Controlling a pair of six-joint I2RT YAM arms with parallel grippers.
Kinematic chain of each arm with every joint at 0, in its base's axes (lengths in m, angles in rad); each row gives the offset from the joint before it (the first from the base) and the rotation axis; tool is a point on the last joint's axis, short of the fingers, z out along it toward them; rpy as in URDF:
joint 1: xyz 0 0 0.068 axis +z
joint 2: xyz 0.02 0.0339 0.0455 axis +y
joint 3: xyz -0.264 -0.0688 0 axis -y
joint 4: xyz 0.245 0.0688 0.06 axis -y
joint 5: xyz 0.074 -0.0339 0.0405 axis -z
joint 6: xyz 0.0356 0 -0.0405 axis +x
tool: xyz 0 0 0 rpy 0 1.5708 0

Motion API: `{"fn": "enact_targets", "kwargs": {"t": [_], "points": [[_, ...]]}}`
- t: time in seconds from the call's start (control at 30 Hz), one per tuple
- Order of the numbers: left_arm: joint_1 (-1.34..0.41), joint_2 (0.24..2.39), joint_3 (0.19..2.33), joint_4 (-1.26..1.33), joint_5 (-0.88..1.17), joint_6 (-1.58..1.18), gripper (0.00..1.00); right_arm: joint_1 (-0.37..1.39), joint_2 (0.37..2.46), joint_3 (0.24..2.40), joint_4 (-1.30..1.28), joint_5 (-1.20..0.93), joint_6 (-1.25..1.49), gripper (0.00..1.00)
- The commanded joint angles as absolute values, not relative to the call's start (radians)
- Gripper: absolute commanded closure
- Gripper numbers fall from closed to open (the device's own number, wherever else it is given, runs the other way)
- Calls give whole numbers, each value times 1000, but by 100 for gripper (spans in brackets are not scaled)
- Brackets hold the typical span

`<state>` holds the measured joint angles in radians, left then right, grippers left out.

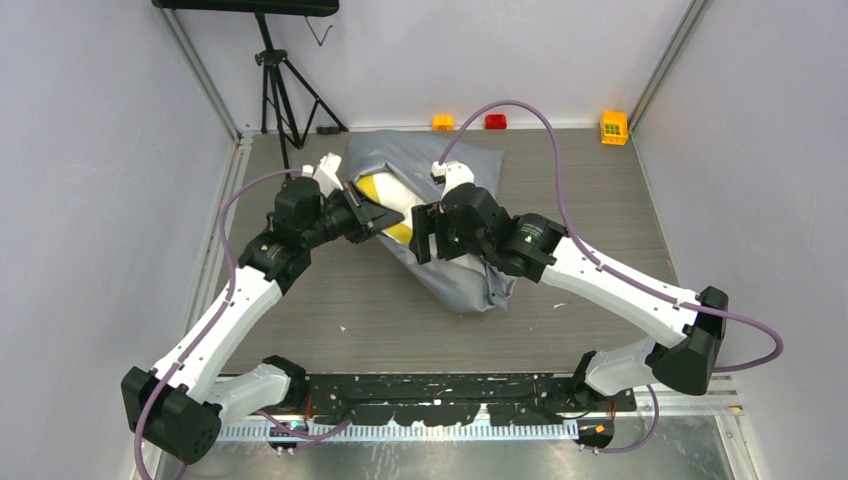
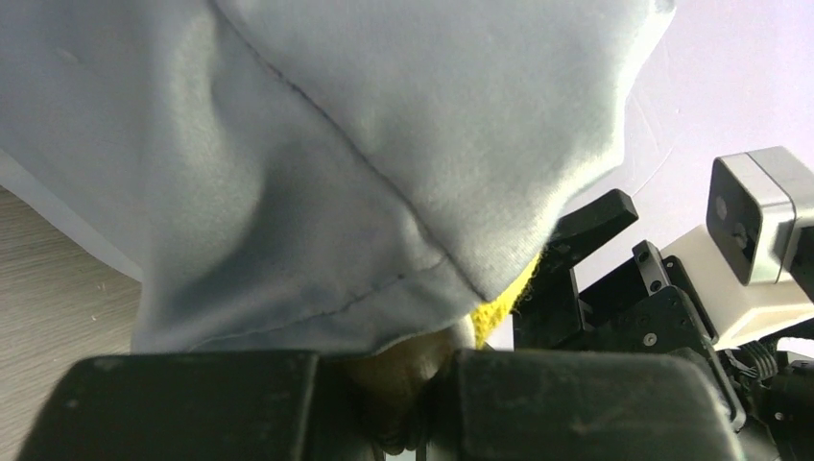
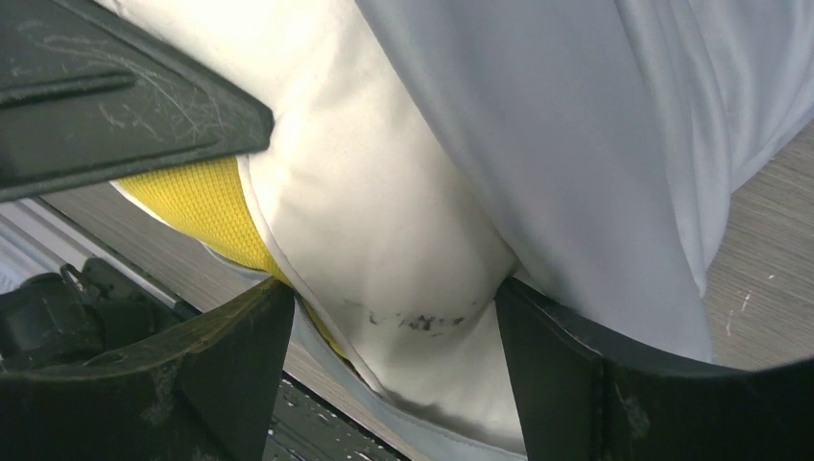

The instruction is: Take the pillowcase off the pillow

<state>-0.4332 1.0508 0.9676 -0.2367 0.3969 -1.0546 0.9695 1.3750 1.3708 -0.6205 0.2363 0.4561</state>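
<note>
Tug-of-war setup, basically.
Left gripper (image 1: 382,216) pinched the grey-blue fabric pillowcase (image 1: 400,155); right gripper (image 1: 416,235) clamped the plump white-yellow pillow (image 1: 375,187), ready to pull them apart.

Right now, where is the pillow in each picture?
Top external: the pillow is in the middle, yellow and white, peeking out of the pillowcase.
Left wrist: only a yellow bit of pillow shows at lower middle, under the pillowcase.
Right wrist: the pillow fills the middle, white with a yellow edge. The pillowcase is on its right.
Shared landmark: the grey pillowcase draped over it.
</note>
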Motion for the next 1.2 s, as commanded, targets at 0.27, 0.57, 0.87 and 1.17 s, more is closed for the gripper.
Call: {"fn": "enact_targets", "kwargs": {"t": [0.27, 0.57, 0.87, 1.17], "points": [[-469, 1015, 947, -169, 484, -1017, 100, 974, 1402, 1386, -456, 179, 603, 18], [-494, 1029, 990, -169, 490, -1023, 100, 997, 1452, 1396, -546, 238, 538, 27], [-506, 999, 957, -201, 447, -984, 58, 994, 1392, 1386, -486, 305, 573, 99], [-506, 821, 548, 304, 455, -1159, 43, 960, 1333, 1349, -421, 338, 675, 100]]}}
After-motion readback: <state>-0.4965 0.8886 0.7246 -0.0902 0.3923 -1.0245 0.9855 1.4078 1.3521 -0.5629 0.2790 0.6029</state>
